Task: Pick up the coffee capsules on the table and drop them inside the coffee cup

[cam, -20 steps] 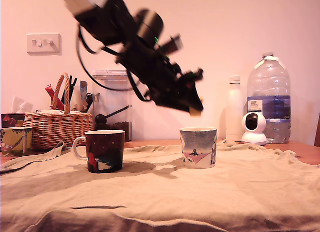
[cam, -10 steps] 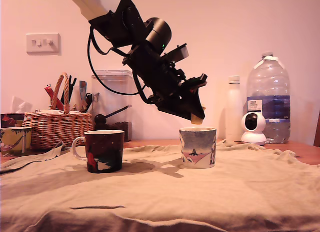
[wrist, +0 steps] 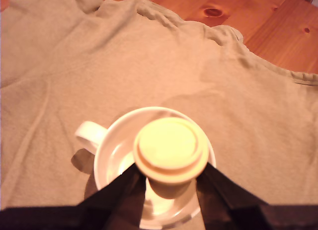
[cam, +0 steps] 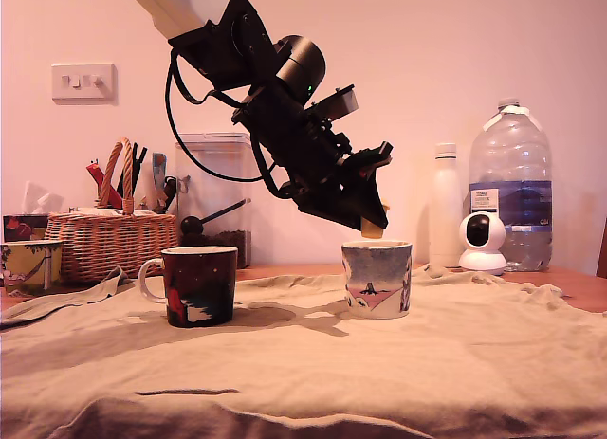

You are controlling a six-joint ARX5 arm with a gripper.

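Observation:
My gripper (cam: 372, 226) hangs just above the rim of the pale patterned coffee cup (cam: 377, 278), shut on a cream-beige coffee capsule (cam: 372, 228). In the wrist view the capsule (wrist: 170, 149) sits between the two black fingers (wrist: 121, 188), directly over the cup's white inside (wrist: 119, 158), with the cup's handle (wrist: 88, 135) to one side. The cup looks empty where its inside shows. No dark capsule is in view.
A dark red mug (cam: 194, 284) stands on the beige cloth (cam: 303, 373) toward the exterior view's left. Behind are a wicker basket (cam: 109, 240), a clear container (cam: 213, 192), a white bottle (cam: 444, 207), a small white camera (cam: 482, 242) and a large water bottle (cam: 510, 183).
The arm eased down a little, bringing the beige capsule from above the cup to just over its rim. It has barely moved in the last half second.

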